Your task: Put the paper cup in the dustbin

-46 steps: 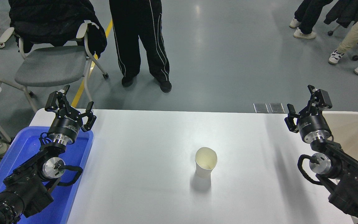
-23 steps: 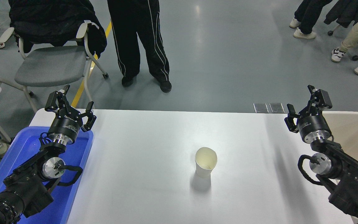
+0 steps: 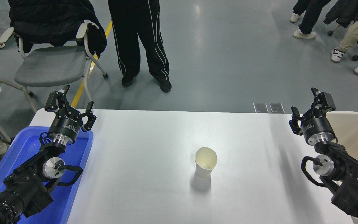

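That paper cup (image 3: pixel 206 161) mid-table looks light and crushy, so the spread-jawed right gripper (image 3: pixel 310 108) should pinch its sides gently; the left gripper (image 3: pixel 70 105) is parked, jaws apart.

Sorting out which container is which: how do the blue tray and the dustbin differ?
The blue tray is bright blue and sits at the table's left edge under the left arm; the dustbin is beige and sits at the right edge behind the right arm. The tray shows only in part; the dustbin is cut off by the frame. Both are open-topped plastic containers.

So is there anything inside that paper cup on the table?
The paper cup stands upright and open, showing only its cream inner wall; nothing visible inside. The bottom is partly hidden by the near rim.
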Available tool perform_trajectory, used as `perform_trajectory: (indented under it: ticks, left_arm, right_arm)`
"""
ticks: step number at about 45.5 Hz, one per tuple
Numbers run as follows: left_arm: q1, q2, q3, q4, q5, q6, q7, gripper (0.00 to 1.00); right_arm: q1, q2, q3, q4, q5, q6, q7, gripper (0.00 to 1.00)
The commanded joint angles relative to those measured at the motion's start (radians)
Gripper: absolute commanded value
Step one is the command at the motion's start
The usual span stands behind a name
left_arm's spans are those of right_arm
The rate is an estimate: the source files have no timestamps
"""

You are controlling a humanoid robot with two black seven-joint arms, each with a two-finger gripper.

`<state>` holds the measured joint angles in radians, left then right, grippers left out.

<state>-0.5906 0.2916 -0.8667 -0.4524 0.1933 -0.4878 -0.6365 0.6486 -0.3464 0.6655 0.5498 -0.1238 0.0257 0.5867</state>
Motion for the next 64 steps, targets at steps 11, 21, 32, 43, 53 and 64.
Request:
perform_trajectory:
  ticks: [11,21,32,43,53,64]
  left_arm:
    - [0.0,0.0,0.0,0.0,0.0,0.0,0.0,1.0]
    - [0.0,0.0,0.0,0.0,0.0,0.0,0.0,1.0]
    - [0.0,0.0,0.0,0.0,0.0,0.0,0.0,1.0]
    - [0.0,0.0,0.0,0.0,0.0,0.0,0.0,1.0]
    - [0.0,0.0,0.0,0.0,0.0,0.0,0.0,1.0]
    - [0.0,0.0,0.0,0.0,0.0,0.0,0.0,1.0]
  right_arm:
    - [0.193,-0.01,-0.355,-0.155,-0.057,-0.009,-0.008,1.0]
    - [0.379,0.004,-0.753,-0.151,-0.057,-0.006,-0.013,1.0]
    - [0.598,0.095,-1.219,-0.111,-0.059,0.007,-0.013,1.0]
    - [0.758,0.239,-1.524,-0.071,-0.114,0.089,-0.015,1.0]
    - [0.778,0.346,-1.531,-0.085,-0.341,0.184,-0.015,1.0]
    - [0.775,0.346,-1.56,-0.086,-0.519,0.23,-0.016,1.0]
